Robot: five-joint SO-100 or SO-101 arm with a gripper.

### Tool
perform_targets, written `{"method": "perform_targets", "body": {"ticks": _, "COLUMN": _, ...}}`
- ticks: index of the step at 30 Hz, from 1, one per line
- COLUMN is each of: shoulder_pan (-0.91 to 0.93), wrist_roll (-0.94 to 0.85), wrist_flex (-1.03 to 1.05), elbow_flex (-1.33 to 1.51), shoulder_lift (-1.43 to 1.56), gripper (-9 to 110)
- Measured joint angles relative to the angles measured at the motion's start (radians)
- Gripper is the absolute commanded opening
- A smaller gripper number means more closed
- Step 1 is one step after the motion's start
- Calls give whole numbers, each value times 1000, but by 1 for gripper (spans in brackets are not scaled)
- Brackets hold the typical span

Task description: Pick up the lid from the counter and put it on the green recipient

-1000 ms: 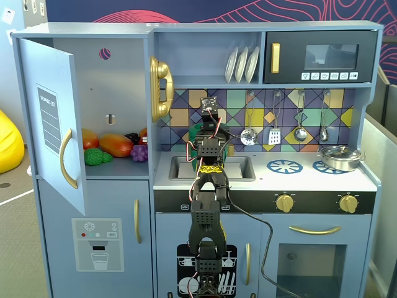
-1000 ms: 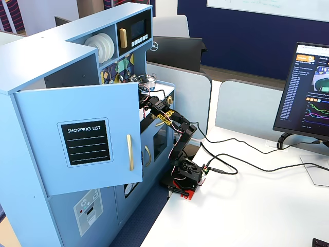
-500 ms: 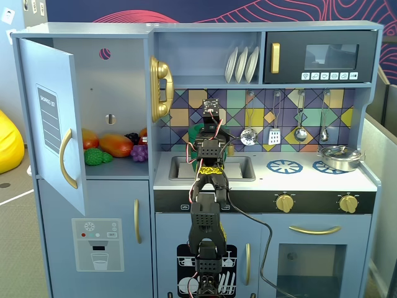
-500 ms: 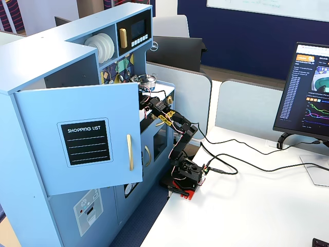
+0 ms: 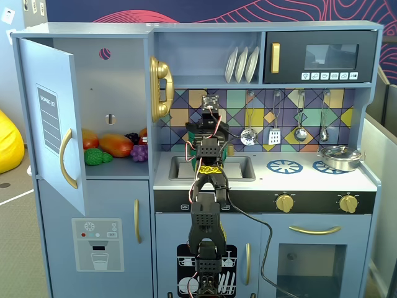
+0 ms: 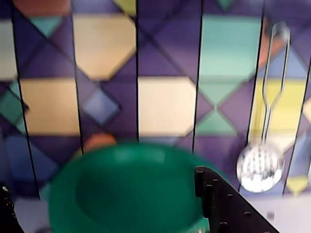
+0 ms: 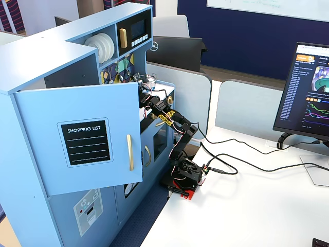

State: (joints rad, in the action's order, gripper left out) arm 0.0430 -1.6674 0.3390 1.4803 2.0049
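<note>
The green recipient [image 6: 126,189] fills the lower middle of the wrist view as a blurred dark green pot with its hollow top uncovered, standing in front of the tiled wall. My gripper [image 6: 102,182] is open: one black finger [image 6: 221,204] overlaps the pot's right rim and the other shows only at the lower left edge, clear of the pot. Nothing is held between them. In a fixed view the gripper [image 5: 201,131] hangs above the counter behind the sink, and the arm hides the pot. The lid is out of view in every frame.
A slotted ladle [image 6: 260,165] hangs on the backsplash right of the pot. The sink [image 5: 239,167] lies under the arm, with a blue burner ring [image 5: 284,166] and a silver pot [image 5: 340,156] to the right. The fridge door [image 5: 53,118] stands open at left.
The wrist and gripper have lifted slightly above the counter; the base and the kitchen items have not moved.
</note>
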Motion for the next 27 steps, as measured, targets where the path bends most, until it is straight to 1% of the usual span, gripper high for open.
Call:
{"method": "perform_targets", "body": {"ticks": 6, "shoulder_pan": 0, "wrist_roll": -20, "wrist_flex": 20, "elbow_flex": -23, "shoulder_lift": 57, "gripper": 40}}
{"method": "perform_targets", "body": {"ticks": 12, "shoulder_pan": 9, "wrist_roll": -23, "wrist_flex": 135, "elbow_flex": 78, "shoulder_lift": 301, "gripper": 36}}
{"method": "perform_targets", "body": {"ticks": 14, "shoulder_pan": 28, "wrist_roll": -15, "wrist_flex": 204, "elbow_flex": 153, "shoulder_lift": 403, "gripper": 34}}
{"method": "perform_targets", "body": {"ticks": 17, "shoulder_pan": 69, "wrist_roll": 2, "wrist_flex": 365, "elbow_flex": 284, "shoulder_lift": 572, "gripper": 30}}
{"method": "perform_targets", "body": {"ticks": 21, "shoulder_pan": 80, "wrist_roll": 14, "wrist_flex": 545, "elbow_flex": 495, "shoulder_lift": 793, "gripper": 24}}
{"method": "perform_targets", "body": {"ticks": 27, "shoulder_pan": 107, "wrist_roll": 26, "wrist_flex": 676, "elbow_flex": 847, "shoulder_lift": 974, "gripper": 9}}
